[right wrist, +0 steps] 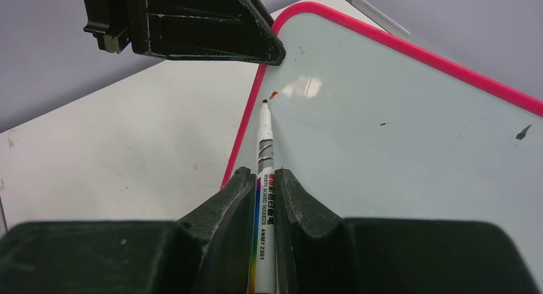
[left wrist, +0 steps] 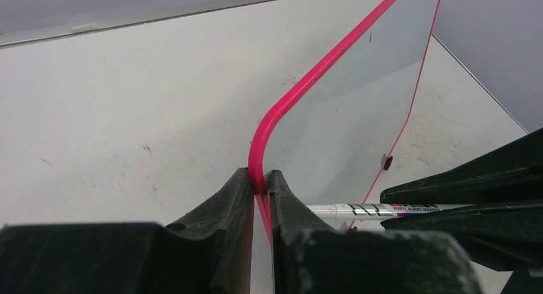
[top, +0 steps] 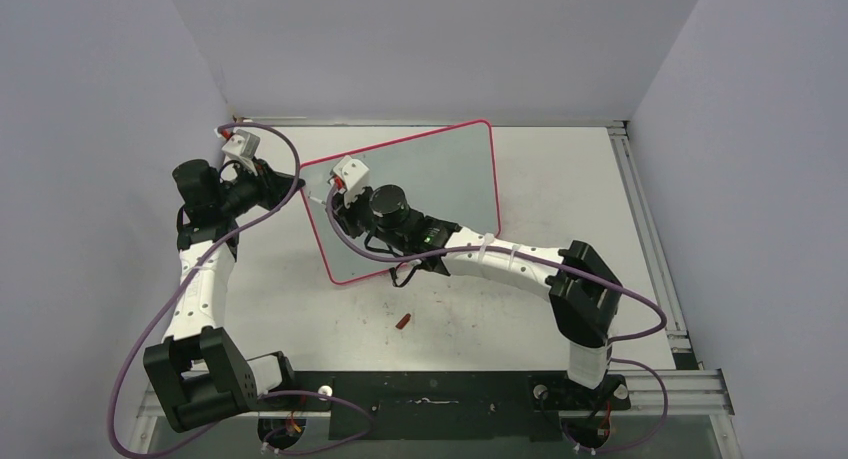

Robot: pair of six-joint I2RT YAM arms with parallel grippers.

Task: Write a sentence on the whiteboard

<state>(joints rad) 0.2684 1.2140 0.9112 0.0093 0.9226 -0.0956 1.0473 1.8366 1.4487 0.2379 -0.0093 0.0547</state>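
Left claw (left wrist: pixel 258 179) clamped on whiteboard (left wrist: pixel 346 114) rim. Right claw (right wrist: pixel 264 175) clamped on marker (right wrist: pixel 264 130); tip at board, beside short red-brown stroke (right wrist: pixel 273 95).

Marker (right wrist: pixel 264 143) tail out of view

Likely a lab, grey-walled robot table (top: pixel 560 179)

The top external camera looked down from above and behind the arm bases, taking in most of the table (top: pixel 560 189) and the whole whiteboard (top: pixel 450 179). The left wrist camera sat close behind the left gripper (left wrist: pixel 258 179), facing along the board's rim. The right wrist camera sat close behind the right gripper (right wrist: pixel 264 175), facing across the board's face. Both wrist views shared the board's corner, the marker (right wrist: pixel 264 137) and each other's gripper.
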